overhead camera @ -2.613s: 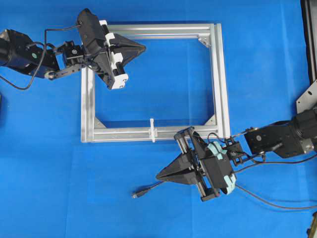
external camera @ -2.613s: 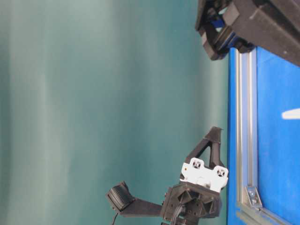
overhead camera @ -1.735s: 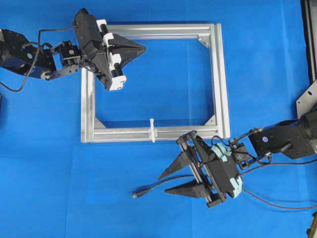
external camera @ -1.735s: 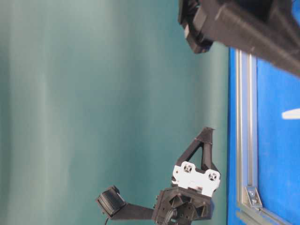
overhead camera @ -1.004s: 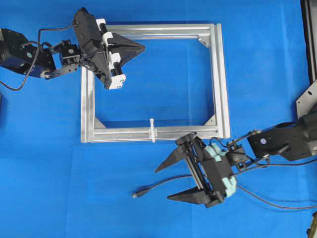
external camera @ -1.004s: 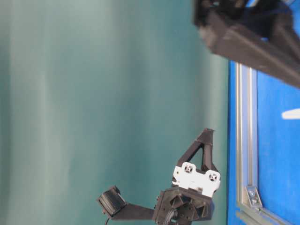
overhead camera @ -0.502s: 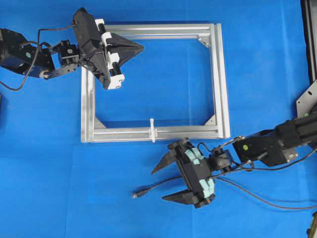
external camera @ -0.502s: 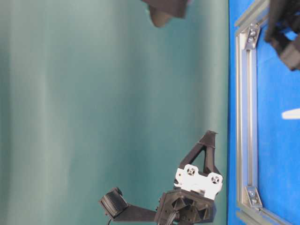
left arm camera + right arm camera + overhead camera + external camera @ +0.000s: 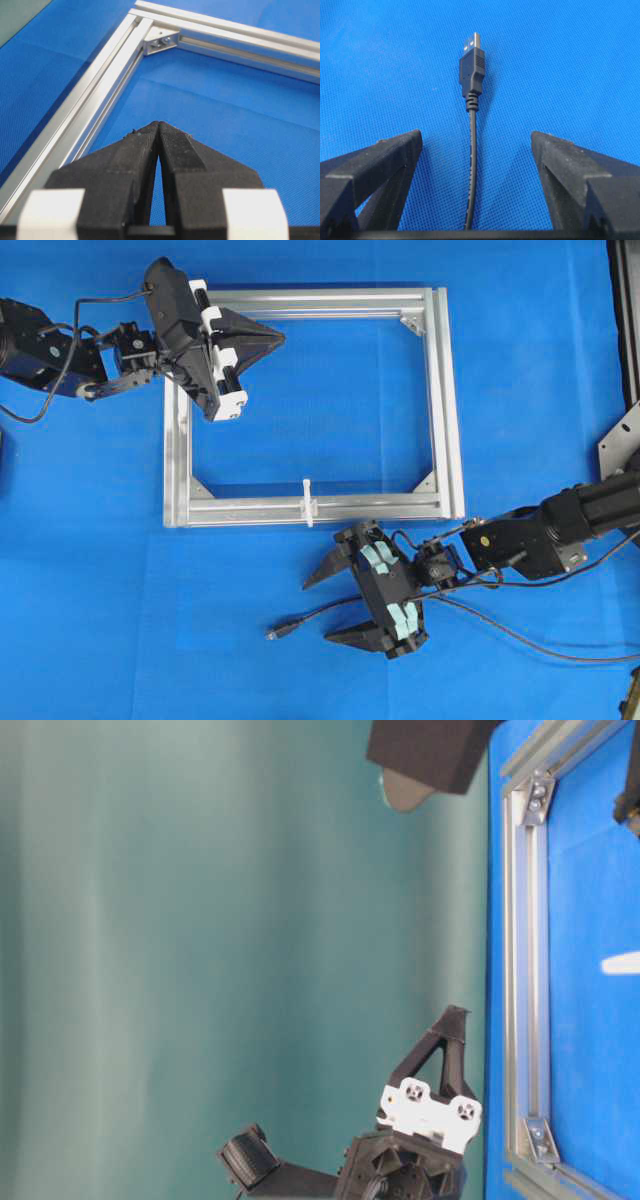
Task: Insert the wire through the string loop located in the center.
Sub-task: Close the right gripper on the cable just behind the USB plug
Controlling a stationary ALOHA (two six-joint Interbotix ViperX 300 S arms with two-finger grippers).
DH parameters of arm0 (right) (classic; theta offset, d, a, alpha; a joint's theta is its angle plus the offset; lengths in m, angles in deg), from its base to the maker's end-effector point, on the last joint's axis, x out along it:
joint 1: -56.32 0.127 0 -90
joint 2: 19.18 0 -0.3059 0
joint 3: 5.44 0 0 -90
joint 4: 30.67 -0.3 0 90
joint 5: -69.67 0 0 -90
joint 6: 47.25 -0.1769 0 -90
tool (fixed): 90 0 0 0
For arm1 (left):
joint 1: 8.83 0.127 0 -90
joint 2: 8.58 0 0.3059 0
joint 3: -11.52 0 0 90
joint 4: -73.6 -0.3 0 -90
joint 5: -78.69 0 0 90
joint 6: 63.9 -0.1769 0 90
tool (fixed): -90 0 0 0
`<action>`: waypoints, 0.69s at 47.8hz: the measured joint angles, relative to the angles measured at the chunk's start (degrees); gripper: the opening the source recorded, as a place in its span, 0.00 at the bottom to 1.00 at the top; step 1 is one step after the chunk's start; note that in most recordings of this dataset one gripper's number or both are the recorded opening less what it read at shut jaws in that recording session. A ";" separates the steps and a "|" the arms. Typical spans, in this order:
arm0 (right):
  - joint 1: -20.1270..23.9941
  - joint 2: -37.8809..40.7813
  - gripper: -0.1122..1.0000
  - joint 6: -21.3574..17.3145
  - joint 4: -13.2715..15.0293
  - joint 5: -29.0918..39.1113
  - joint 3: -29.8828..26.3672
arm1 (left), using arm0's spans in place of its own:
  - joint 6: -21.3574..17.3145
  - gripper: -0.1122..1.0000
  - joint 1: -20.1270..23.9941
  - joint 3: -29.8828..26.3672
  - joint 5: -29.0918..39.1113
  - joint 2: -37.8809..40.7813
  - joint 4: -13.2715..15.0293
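Wire (image 9: 330,612) lies near the table's front edge, untouched; right tool (image 9: 328,608) straddles it wide open, left tool (image 9: 277,338) shut, empty. Grasping comes next: lower, pinch behind the plug (image 9: 472,72).

The right gripper (image 9: 315,608) straddles the wire (image 9: 310,616) with spread jaws, below the frame (image 9: 444,410).

Setting: robotics laboratory test bench. Evidence: counter (image 9: 80,570) covered edge to edge in plain blue woven cloth; a square silver aluminium frame (image 9: 440,410) of slotted bars with corner brackets lying flat on it as a fixture; two black robot arms, one left of the frame (image 9: 50,345) and one at its lower right (image 9: 540,535), each trailing loose cables; a plain teal backdrop (image 9: 200,920) behind the frame.
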State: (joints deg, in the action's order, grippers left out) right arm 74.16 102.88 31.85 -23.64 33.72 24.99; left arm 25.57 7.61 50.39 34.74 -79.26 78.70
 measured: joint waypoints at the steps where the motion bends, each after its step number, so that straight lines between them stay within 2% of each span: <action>1: 0.00 -0.09 0.75 -0.09 0.00 0.00 0.00 | 0.00 0.10 0.00 0.00 0.00 0.00 0.09; 7: 0.18 -0.09 0.64 0.00 0.00 0.09 0.00 | 0.00 0.10 0.09 0.00 0.00 0.00 0.00; 16: 0.09 -0.09 0.25 0.09 0.00 0.09 0.00 | 0.00 0.10 0.00 0.00 0.00 0.00 0.00; 20: 0.00 -0.09 0.11 0.18 0.00 0.09 0.00 | 0.00 0.10 0.09 0.00 0.00 0.00 0.00; 22: 0.00 -0.09 0.08 0.18 0.00 0.09 -0.09 | 0.00 0.10 0.00 0.00 0.00 0.00 0.00; 33: 0.00 0.00 0.08 0.18 0.00 0.09 -0.09 | 0.00 0.10 0.09 0.09 0.00 0.00 0.00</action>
State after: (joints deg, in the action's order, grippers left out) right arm 74.16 102.88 32.03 -23.64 33.81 24.91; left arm 25.57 7.69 50.48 34.74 -79.26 78.70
